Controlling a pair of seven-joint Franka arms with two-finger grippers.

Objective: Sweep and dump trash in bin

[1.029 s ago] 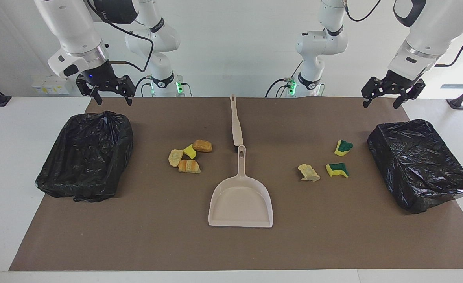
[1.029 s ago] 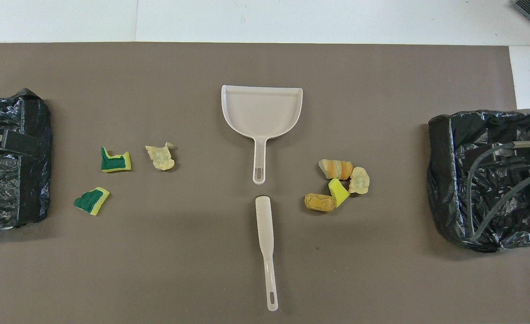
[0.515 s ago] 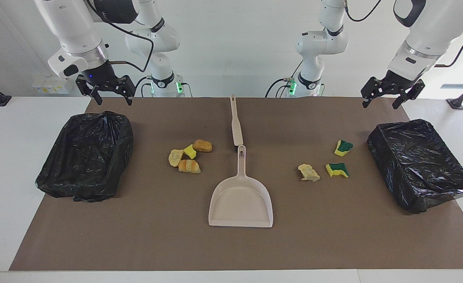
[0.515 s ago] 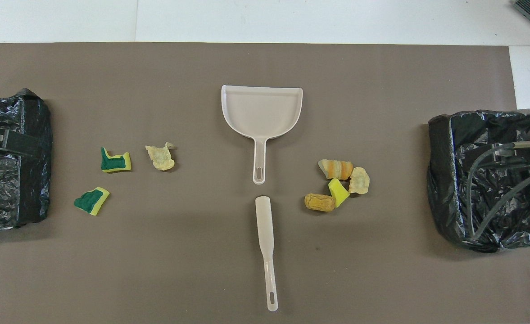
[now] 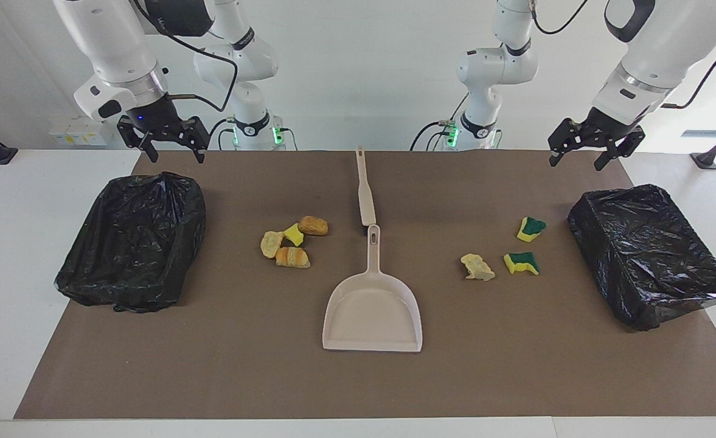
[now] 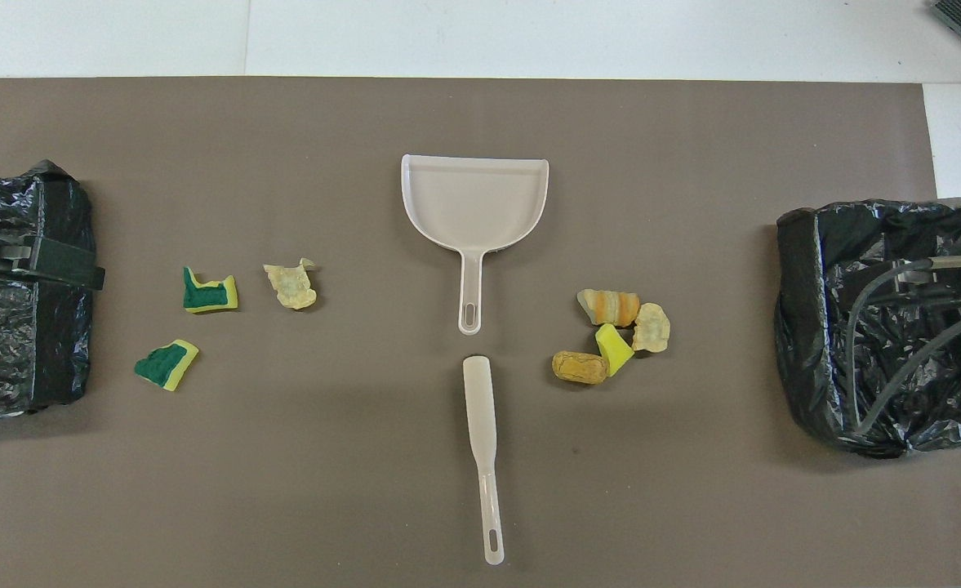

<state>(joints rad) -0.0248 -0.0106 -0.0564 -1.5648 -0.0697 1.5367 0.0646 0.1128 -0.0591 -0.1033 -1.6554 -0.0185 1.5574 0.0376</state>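
Grippers: left gripper and right gripper hang with jaws open, empty, over the desk's left and right sides | brush nearest | trash in two clusters flanking dustpan; two bag-lined bins at the ends

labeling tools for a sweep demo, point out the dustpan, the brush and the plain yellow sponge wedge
dustpan (image 5: 373, 313), facing view, middle of its tray
brush (image 6: 480, 404), overhead view, its wide flat end
plain yellow sponge wedge (image 6: 612, 346), overhead view, its top face
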